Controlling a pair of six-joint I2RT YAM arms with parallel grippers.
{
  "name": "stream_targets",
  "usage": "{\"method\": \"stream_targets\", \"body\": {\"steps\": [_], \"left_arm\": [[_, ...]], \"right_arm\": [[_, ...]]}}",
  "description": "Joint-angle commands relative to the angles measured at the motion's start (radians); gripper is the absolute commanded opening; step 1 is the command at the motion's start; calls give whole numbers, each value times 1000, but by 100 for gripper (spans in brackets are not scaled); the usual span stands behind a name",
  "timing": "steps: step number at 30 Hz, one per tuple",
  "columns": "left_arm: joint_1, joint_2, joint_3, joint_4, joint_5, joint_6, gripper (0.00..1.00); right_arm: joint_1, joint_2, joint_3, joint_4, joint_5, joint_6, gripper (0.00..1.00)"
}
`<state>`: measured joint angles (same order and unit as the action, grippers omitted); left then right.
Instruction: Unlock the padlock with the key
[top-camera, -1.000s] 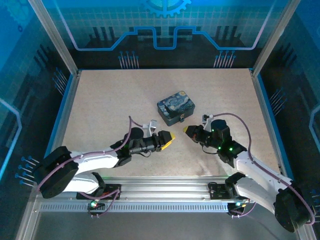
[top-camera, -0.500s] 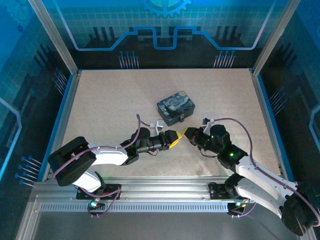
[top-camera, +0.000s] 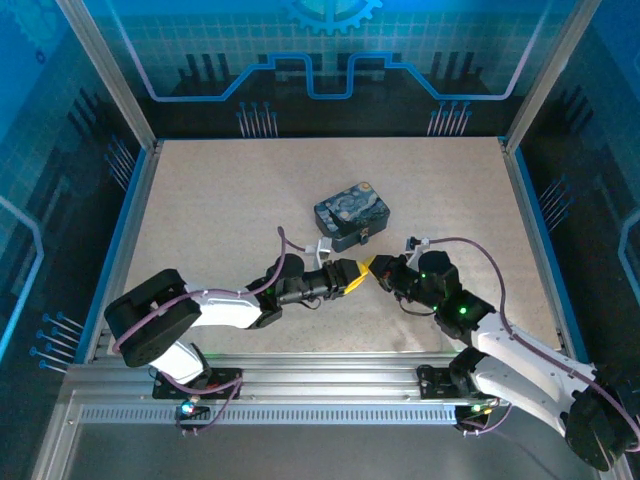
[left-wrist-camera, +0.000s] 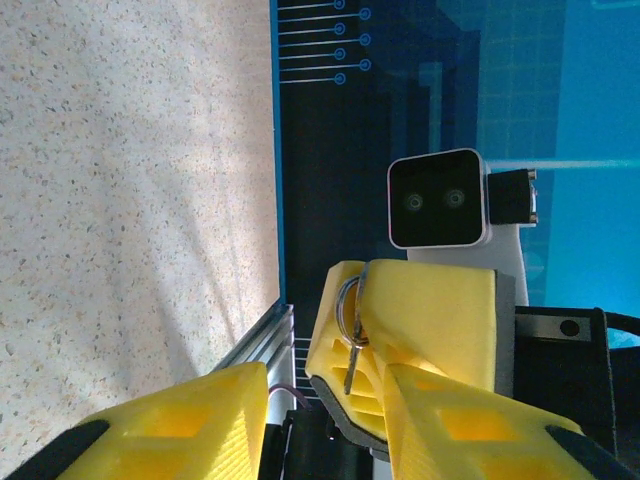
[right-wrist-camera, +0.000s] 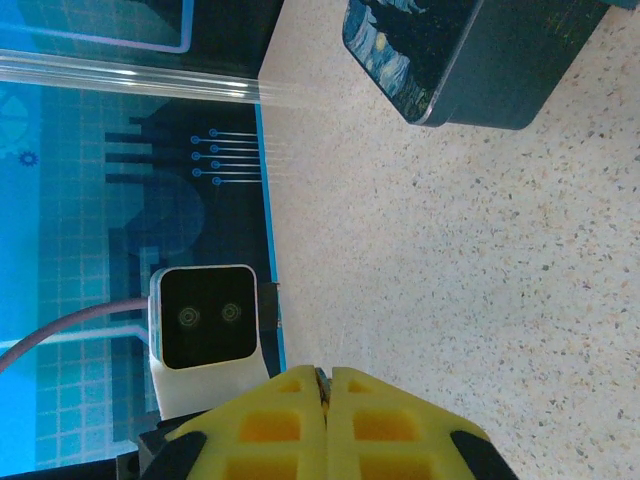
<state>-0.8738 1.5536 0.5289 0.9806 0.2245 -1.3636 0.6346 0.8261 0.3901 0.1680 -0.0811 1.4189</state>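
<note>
Right gripper (top-camera: 372, 264) is clenched on the tiny thin dark metal key (left-wrist-camera: 350, 345) — its ring and blade show along the finger seam. Left gripper (top-camera: 351, 276) is released, yellow fingers (left-wrist-camera: 160, 425) spread, tips just beside the right's. Blue-and-yellow swirl-painted rectangular tin box (top-camera: 352, 214) sits near, beyond both.

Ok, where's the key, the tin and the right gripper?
key (left-wrist-camera: 351, 355): left wrist view, on its thin shaft below the ring.
tin (right-wrist-camera: 520, 60): right wrist view, on its dark side wall.
right gripper (right-wrist-camera: 324, 384): right wrist view, on the seam between its shut yellow fingertips.
</note>
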Motion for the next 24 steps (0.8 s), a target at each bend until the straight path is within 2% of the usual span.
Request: {"method": "stream_targets", "body": {"steps": [1,15,17,20,24], "left_arm": [[-8,14,26,64,-15,-9,33],[-5,10,34,53,-18,13,3],[-4,1,33,35,-16,28,0],[2,-27,28,-20,-8,70,0],[18,-118,20,-232,-12,201,0]], "right_arm": [[27,-20,-4,2,1,18,1],[60,-16,-7,12,6,30,3],[59,-23,-4,3,13,12,8],[53,-48,5,-46,26,-46,22],[-1,-99,13,-130,5,-158,37]]}}
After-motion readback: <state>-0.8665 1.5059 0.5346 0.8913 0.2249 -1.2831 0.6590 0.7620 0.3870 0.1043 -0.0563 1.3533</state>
